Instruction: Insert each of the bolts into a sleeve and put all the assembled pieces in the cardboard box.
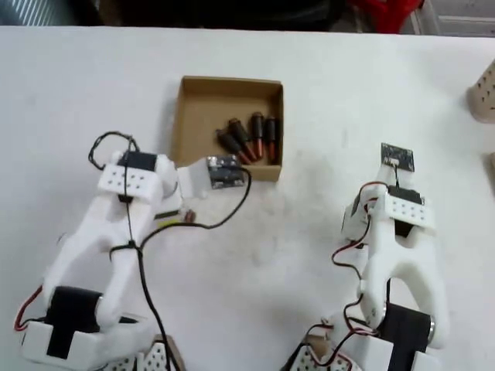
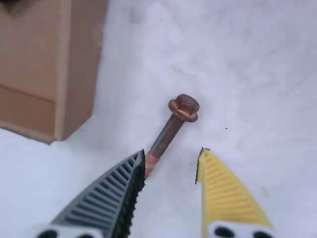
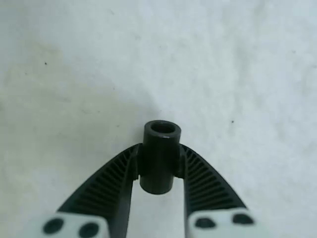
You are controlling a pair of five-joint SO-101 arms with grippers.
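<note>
Right gripper (image 3: 158, 148) clamps the sleeve (image 3: 161, 161), bore facing outward for insertion. Left gripper (image 2: 171, 158) stands open around the bolt (image 2: 171, 129) shank end, positioned for pickup.

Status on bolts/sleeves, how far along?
Done: about four assembled bolt-and-sleeve pieces lie in the brown cardboard box. In hand: right gripper is shut on a black cylindrical sleeve; left gripper is open at a copper-coloured flanged bolt lying on the white table beside the box. Remaining: grasp that bolt, insert it, box the piece.
</note>
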